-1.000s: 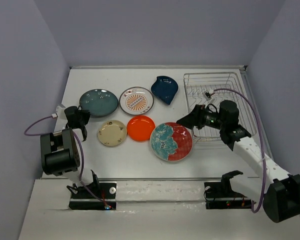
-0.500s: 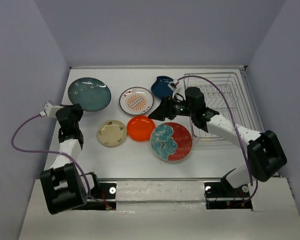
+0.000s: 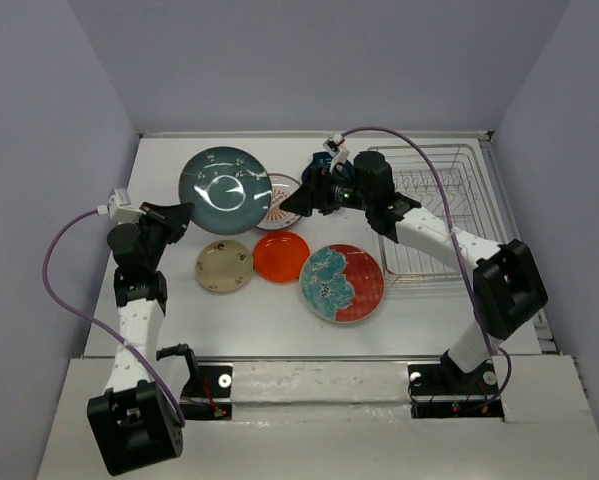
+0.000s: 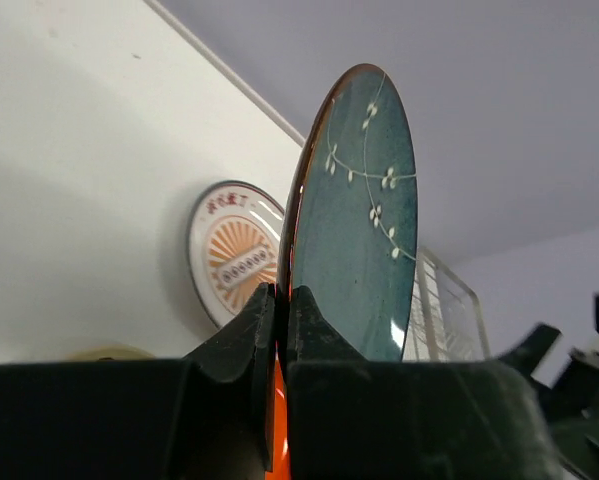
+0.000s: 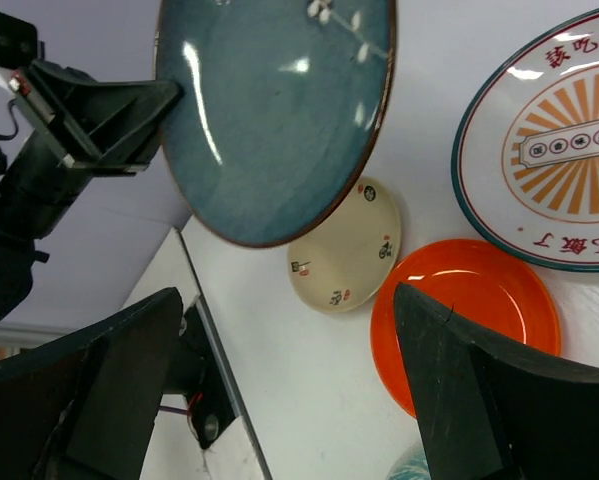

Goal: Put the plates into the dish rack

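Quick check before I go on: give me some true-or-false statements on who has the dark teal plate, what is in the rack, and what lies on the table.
1. The left gripper is clamped on the rim of the dark teal plate, holding it up roughly level. True.
2. The right gripper also grips that plate. False: its jaws are wide open and touch nothing.
3. One plate already stands in the dish rack. False: no plate shows in the rack.
4. The orange plate lies flat between the cream plate and the teal-and-red plate. True.
5. The sunburst plate sits on top of the orange plate. False: it lies on the table beside it.
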You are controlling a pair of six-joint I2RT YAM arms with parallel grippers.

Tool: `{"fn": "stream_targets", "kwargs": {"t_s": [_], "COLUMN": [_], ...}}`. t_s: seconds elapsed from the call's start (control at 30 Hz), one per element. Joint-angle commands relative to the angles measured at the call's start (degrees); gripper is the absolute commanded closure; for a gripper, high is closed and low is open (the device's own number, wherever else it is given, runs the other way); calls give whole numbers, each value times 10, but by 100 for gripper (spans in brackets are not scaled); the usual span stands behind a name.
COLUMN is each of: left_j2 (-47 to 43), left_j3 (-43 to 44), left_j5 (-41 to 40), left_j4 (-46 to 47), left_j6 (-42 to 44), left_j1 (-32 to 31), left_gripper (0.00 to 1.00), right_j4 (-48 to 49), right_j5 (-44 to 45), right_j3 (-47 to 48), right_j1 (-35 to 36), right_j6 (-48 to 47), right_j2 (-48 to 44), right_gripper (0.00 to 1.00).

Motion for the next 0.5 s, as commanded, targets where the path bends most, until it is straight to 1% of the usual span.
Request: {"fn": "stream_targets", "kwargs": {"t_s": [0.0,0.2,0.27,0.33,0.37,0.43,0.47], "left_j2": [-62,-99,-106,-108,-107,-104,-104], "left_j3": [3,-23,-31,-36,-41,-44,-44], "left_j5": [123,191,201,210,214,225,231], "left_j4": [113,126,126,127,128,137,137], "left_j6": [-51,-65,-67,-64,-65,-69,-69], "left_j1": [-11,-50,-57,-67,-70,-90,-90], "left_gripper": [94,94,94,94,94,94,94], "right_j4": [-9,-18,-5,31,43,69,69], "right_j5": [53,75,56,26,21,16,16], "right_j3": [5,-37,-47,-71,-80,-104,-105], "right_j1": [4,4,4,4,4,4,4], "right_j6": [-40,-31,-18,-6,4,12,14], "right_j2": [-25,-46,-51,-63,-67,-75,-75], "right_gripper": [8,7,7,9,10,19,19]}}
